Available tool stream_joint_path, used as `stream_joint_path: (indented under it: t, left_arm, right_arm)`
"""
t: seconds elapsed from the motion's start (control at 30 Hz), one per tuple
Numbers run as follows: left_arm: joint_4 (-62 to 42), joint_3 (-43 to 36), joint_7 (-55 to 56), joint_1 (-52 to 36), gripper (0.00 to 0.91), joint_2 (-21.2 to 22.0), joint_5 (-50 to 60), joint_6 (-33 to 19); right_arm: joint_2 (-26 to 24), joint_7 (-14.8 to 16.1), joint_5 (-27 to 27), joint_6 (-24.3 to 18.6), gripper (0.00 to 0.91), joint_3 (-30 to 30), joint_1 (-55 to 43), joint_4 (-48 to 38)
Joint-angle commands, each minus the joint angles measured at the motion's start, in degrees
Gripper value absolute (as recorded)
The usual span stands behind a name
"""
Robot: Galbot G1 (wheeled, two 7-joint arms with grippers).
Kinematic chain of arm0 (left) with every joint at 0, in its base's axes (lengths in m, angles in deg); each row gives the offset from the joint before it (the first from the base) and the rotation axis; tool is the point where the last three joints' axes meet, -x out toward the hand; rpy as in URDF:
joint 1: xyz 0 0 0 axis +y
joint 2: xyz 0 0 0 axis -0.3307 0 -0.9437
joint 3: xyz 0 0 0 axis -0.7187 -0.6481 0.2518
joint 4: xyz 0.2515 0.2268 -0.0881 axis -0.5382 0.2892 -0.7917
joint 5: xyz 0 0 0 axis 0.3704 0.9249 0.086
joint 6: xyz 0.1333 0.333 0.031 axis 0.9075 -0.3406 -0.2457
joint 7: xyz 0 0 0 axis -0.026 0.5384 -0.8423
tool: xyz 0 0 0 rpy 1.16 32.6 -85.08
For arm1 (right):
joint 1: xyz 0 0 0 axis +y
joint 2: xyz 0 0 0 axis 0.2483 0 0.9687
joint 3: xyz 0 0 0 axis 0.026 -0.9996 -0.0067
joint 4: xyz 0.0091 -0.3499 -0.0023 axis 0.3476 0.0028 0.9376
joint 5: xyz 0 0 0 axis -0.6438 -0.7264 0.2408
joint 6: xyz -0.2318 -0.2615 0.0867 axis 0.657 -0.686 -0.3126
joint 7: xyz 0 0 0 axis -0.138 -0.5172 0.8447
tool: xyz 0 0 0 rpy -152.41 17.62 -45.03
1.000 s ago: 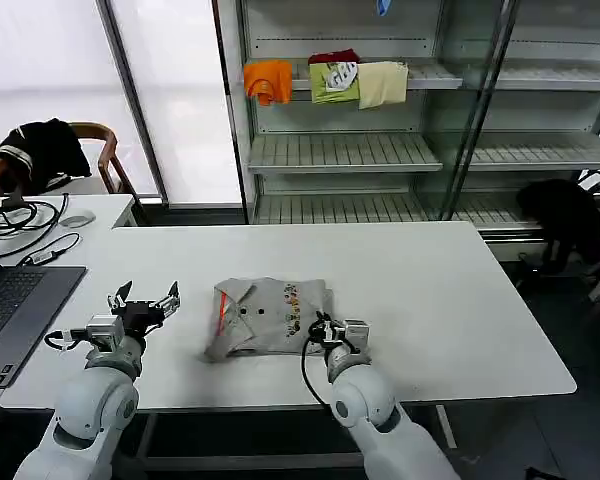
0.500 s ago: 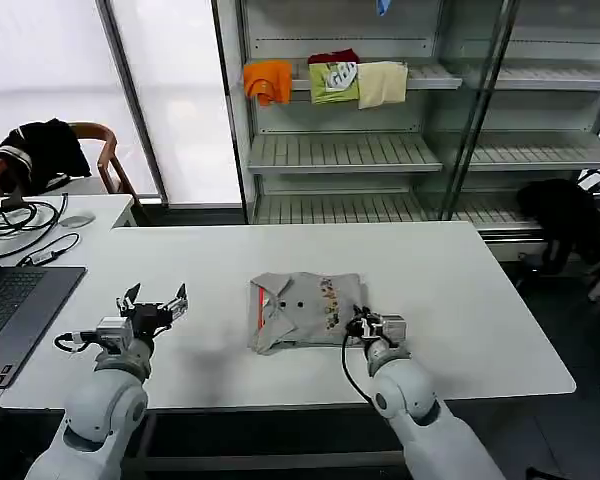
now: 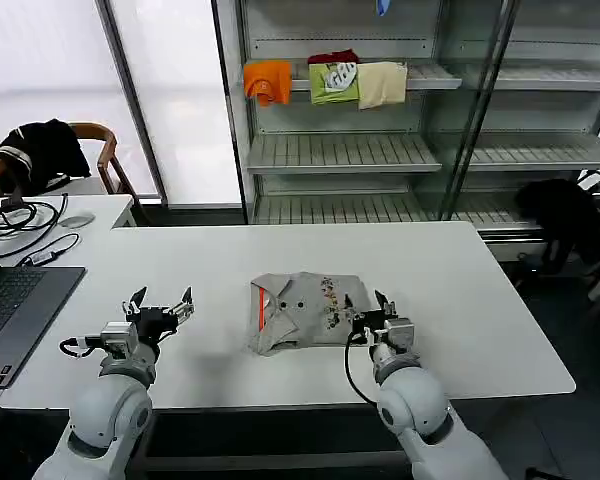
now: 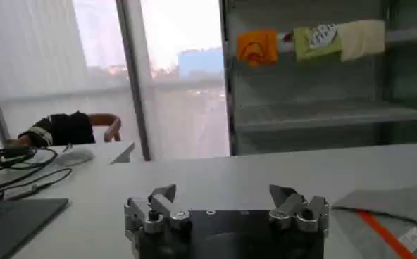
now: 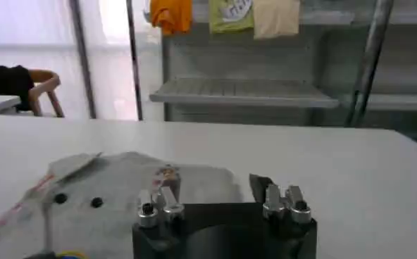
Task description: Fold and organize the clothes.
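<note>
Jaws, right: right gripper (image 3: 379,312) stands apart and empty at the shirt's right edge, one finger over the cloth in the right wrist view (image 5: 218,199); whether that finger touches the fabric is hard to tell.
Jaws, left: left gripper (image 3: 160,309) spread wide, holding nothing, low over bare desk toward the left front edge, well apart from the shirt; same spread in its own wrist view (image 4: 226,204).
Shirt: grey-taupe shirt (image 3: 305,310) lies roughly folded, flat on the desk (image 3: 460,290), near the front edge, about mid-width; red-orange stripe along its left side, chest print facing up.
Placement, reason: shirt sits between both arms, judged so either can reach a fold line.
Left arm, reason: likely waiting clear, so it does not snag the cloth.
Step in hand: judged a release; folds look uneven, tidying may remain.
Shelving: rack behind the desk carries orange, green and cream garments (image 3: 325,80), not part of this job.
</note>
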Motion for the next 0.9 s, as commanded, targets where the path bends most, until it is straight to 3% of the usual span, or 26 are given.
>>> stream_joint_path:
  t: [0.03, 0.57, 0.9]
  left_arm:
    - [0.6, 0.3, -0.1, 0.6, 0.907, 0.0, -0.2, 0.0]
    - [0.5, 0.2, -0.4, 1.2, 0.907, 0.4, -0.4, -0.3]
    - [0.3, 0.5, -0.7, 1.2, 0.907, 0.1, -1.0, -0.3]
  right_arm:
    - [2.8, -2.0, -3.7, 0.1, 0.907, -7.4, 2.8, 3.1]
    - [4.5, -3.3, -8.4, 0.2, 0.907, -12.1, 1.8, -2.5]
    - [3.4, -3.4, -8.3, 0.2, 0.907, -10.0, 1.5, -5.0]
